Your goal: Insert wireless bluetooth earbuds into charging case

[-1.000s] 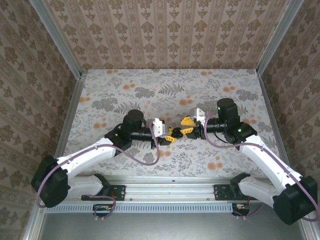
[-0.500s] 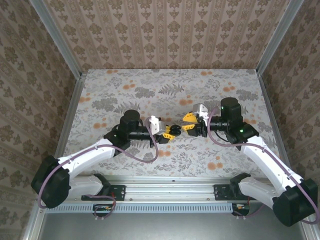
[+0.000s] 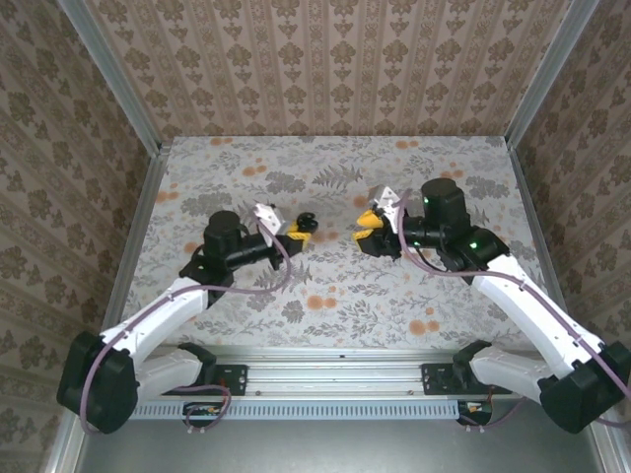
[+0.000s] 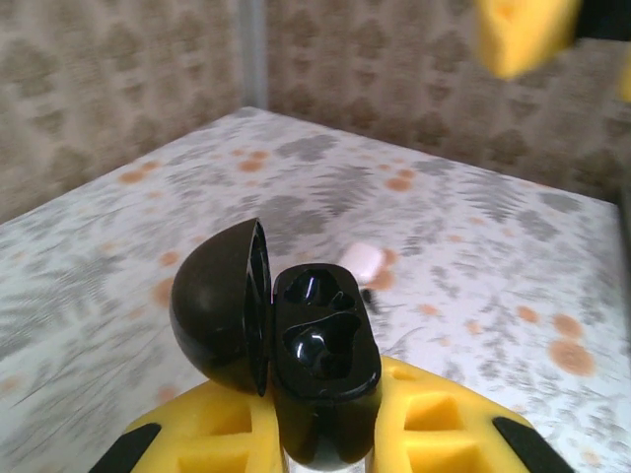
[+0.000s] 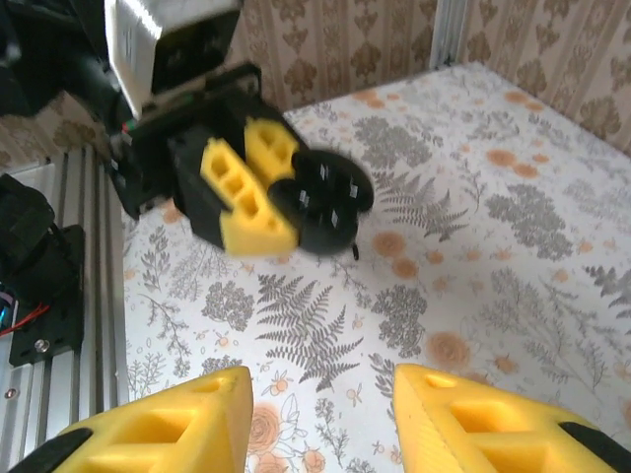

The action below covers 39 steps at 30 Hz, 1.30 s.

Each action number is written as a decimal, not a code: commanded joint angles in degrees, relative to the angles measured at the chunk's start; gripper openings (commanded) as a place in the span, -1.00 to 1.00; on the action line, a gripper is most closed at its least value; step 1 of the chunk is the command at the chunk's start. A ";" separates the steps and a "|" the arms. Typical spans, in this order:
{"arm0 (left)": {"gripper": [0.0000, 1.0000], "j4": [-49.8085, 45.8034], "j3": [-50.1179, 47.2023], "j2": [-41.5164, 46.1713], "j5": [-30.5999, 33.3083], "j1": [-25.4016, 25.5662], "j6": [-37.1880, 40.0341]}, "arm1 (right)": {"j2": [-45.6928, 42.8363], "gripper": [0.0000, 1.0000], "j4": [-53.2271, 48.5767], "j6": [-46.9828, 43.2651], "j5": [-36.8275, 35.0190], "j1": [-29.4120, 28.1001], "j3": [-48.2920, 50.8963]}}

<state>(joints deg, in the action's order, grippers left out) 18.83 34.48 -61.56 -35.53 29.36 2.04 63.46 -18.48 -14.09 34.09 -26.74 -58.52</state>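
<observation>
left pincer (image 3: 293, 229) clamped on black case (image 4: 320, 365) | case held above desk (image 3: 335, 296), lid swung open toward 9 o'clock in left wrist view, two glossy black wells showing | right pincer (image 5: 320, 394) jaws apart, empty, at 3 o'clock of case from above, well apart | small white piece (image 4: 361, 260) on desk beyond case

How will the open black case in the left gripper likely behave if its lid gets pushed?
The case looks glossy and rounded, so it may slip in the left gripper, which pinches just its near end. Its lid stands open on a hinge and would probably swing rather than resist. The shell looks stiff and is likely light.
</observation>
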 commanded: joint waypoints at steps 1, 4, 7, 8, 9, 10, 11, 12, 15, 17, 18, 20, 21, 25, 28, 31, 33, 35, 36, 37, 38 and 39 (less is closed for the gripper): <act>-0.88 -3.76 -0.70 3.16 5.28 -5.90 -5.93 | 4.08 -0.15 -6.31 3.40 -8.77 -2.41 -4.01; -0.89 -7.03 -1.41 5.67 8.00 -11.43 -8.83 | 9.26 -0.15 -8.57 5.21 -11.91 -4.92 -8.63; -0.89 -11.53 -1.76 7.70 10.46 -16.45 -10.13 | 15.17 -0.18 -10.47 5.65 -13.14 -7.59 -13.57; -0.89 -13.05 -1.70 8.12 10.84 -17.90 -10.13 | 17.34 -0.18 -10.92 5.65 -13.57 -8.44 -14.89; -0.89 -14.69 -1.69 8.53 11.28 -19.40 -10.21 | 19.87 -0.18 -11.21 5.64 -14.49 -9.49 -16.66; -0.89 -16.21 -1.70 8.89 11.70 -20.97 -10.23 | 21.95 -0.18 -11.44 5.27 -15.56 -10.61 -18.17; -0.89 -17.46 -1.72 9.23 12.13 -22.23 -10.37 | 23.77 -0.17 -11.64 4.99 -16.38 -11.45 -19.55; -0.89 -18.57 -1.70 9.48 12.40 -23.69 -10.53 | 25.51 -0.17 -11.91 4.86 -17.29 -12.38 -21.30; -0.89 -21.57 -1.76 9.66 12.59 -27.24 -10.92 | 32.10 -0.17 -13.89 5.37 -19.35 -14.45 -26.91; -0.89 -22.28 -2.06 9.64 12.37 -29.06 -11.10 | 36.01 -0.17 -13.56 6.94 -21.43 -15.66 -30.14; -0.89 -22.85 -2.20 9.57 12.57 -29.77 -11.05 | 38.01 -0.18 -12.92 7.29 -21.68 -16.38 -31.47; -0.89 -23.44 -2.44 9.34 12.68 -31.14 -11.10 | 41.81 -0.19 -11.23 8.00 -21.54 -17.35 -33.83; -0.89 -23.58 -2.50 9.34 12.88 -31.81 -11.14 | 44.00 -0.18 -10.06 8.27 -21.11 -17.72 -35.13; -0.89 -24.50 -2.09 9.20 14.40 -33.40 -11.10 | 51.93 -0.18 -6.70 7.08 -18.60 -18.76 -39.59; -0.89 -25.38 -1.72 9.24 14.79 -34.47 -10.47 | 57.34 -0.17 -3.50 5.40 -17.05 -19.07 -42.03; -0.89 -26.36 -1.44 9.54 15.27 -34.99 -9.68 | 61.89 -0.12 0.10 3.92 -16.04 -19.13 -43.72; -0.89 -26.65 -1.43 9.79 15.49 -35.45 -9.41 | 65.23 -0.11 1.40 3.12 -15.72 -19.05 -45.72; -0.89 -26.74 -1.52 9.85 15.49 -35.69 -9.20 | 68.30 -0.09 1.17 2.50 -15.37 -19.06 -48.25; -0.89 -26.78 -1.50 9.75 15.58 -35.91 -9.21 | 69.77 -0.08 1.15 2.36 -15.37 -19.07 -49.55; -0.89 -26.95 -1.39 9.58 15.58 -36.17 -9.11 | 71.14 -0.07 1.09 2.22 -15.37 -19.11 -50.67; -0.89 -27.24 -1.20 9.40 15.58 -36.35 -8.99 | 72.14 -0.06 1.08 2.07 -15.37 -19.09 -51.60; -0.89 -27.80 -0.93 9.10 15.51 -36.47 -8.75 | 73.21 -0.04 0.97 1.99 -15.37 -19.09 -52.80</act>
<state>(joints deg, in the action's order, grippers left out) -7.68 32.40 -52.84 -20.49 -6.46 -7.90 134.47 -18.96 -10.59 17.30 -45.69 -107.50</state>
